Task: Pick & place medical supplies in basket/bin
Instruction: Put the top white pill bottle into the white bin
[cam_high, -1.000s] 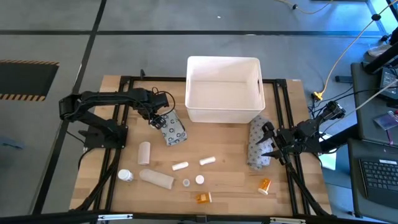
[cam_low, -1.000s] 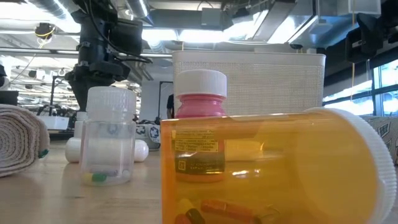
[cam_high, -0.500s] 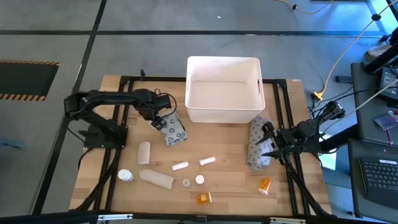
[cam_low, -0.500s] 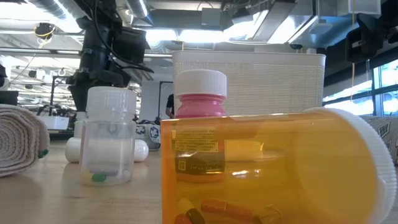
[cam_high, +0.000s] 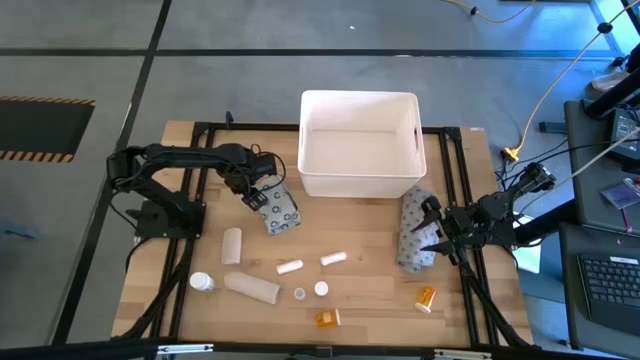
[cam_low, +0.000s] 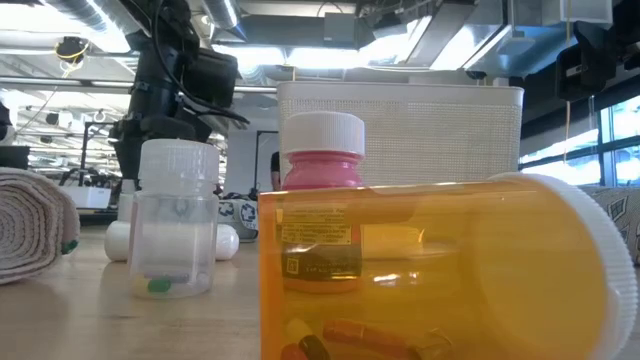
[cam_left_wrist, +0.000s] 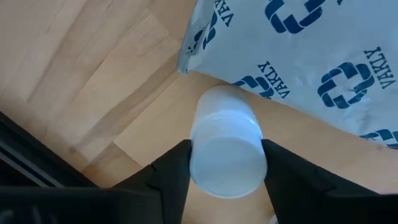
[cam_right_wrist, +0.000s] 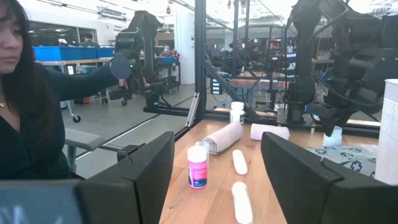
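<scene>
Nearest me, 2 orange pill bottles (cam_high: 328, 318) lie at the table's front edge. Farther back, the left gripper (cam_left_wrist: 225, 163) clenches a small white bottle (cam_left_wrist: 227, 147) beside a grey packet (cam_high: 277, 208). The right gripper (cam_high: 432, 230) rests spread wide beside another packet (cam_high: 412, 230). Behind stands the white bin (cam_high: 359, 146).

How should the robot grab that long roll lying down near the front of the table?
Probably across its middle, from straight above. The white roll lies flat on the table, so its rounded long sides face outward and the fingers could close across its narrow width. The left gripper is nearer, but now holds a small white bottle.
</scene>
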